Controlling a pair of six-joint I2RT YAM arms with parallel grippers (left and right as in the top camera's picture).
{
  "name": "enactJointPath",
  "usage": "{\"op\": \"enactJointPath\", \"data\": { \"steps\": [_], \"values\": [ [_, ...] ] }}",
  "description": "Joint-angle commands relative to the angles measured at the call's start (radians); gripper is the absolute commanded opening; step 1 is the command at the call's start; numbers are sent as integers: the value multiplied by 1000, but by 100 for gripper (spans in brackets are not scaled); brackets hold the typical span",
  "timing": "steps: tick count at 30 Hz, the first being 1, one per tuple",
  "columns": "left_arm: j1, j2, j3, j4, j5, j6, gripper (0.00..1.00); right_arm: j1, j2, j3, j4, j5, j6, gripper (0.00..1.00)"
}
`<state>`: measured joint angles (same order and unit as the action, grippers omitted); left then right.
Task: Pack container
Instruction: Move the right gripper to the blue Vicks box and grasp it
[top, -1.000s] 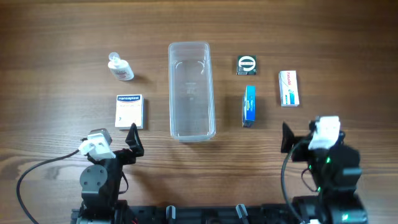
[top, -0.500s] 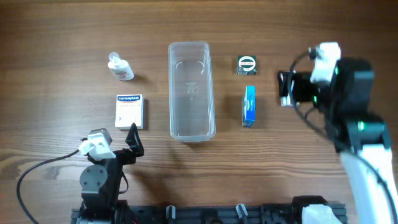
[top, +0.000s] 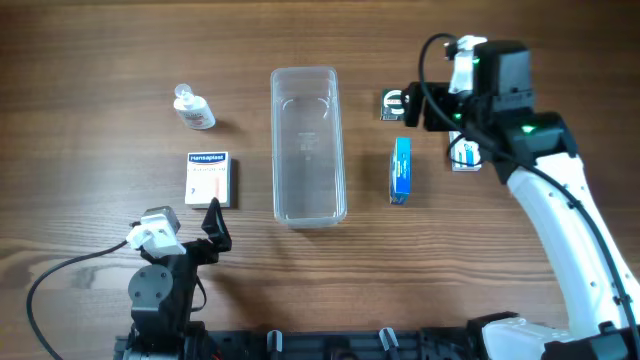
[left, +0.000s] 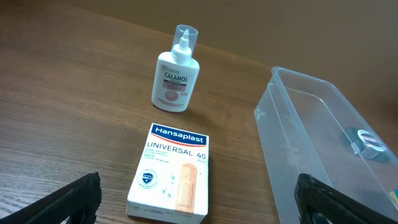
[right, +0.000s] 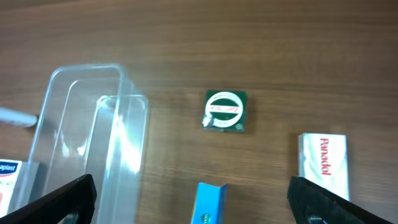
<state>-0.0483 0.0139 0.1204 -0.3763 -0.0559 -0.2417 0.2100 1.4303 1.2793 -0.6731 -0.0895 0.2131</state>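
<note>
1. Overhead alone shows the whole container (top: 309, 146), lying mid-table between the boxes.
2. Right gripper (top: 413, 108), jaws wide and holding nothing, hangs by the green square box (right: 224, 111). Left gripper (left: 199, 200), equally wide and empty, sits near the front edge.
3. Left wrist reads the Hansaplast box (left: 169, 171) and Calamol bottle (left: 173, 78).
4. Right wrist reads the Panadol box (right: 323, 163).
</note>
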Motion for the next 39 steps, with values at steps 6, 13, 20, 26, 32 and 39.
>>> {"op": "enactJointPath", "data": {
  "steps": [6, 13, 20, 26, 32, 39],
  "values": [
    [-6, -6, -7, 4, -14, -1, 100, 46, 49, 27, 10, 10, 111, 100],
    [-6, -6, -7, 4, -13, -1, 100, 46, 121, 20, -41, 40, 291, 98],
    [-6, -6, -7, 4, -13, -1, 100, 46, 224, 22, -127, 9, 450, 98],
    [-6, -6, -7, 4, -13, -1, 100, 46, 294, 22, -162, -21, 439, 98],
    [-6, -6, -7, 4, -14, -1, 100, 50, 350, 22, -206, -48, 353, 97],
    [-6, -6, -7, 4, -14, -1, 99, 54, 387, 22, -208, -69, 197, 91]
  ]
}}
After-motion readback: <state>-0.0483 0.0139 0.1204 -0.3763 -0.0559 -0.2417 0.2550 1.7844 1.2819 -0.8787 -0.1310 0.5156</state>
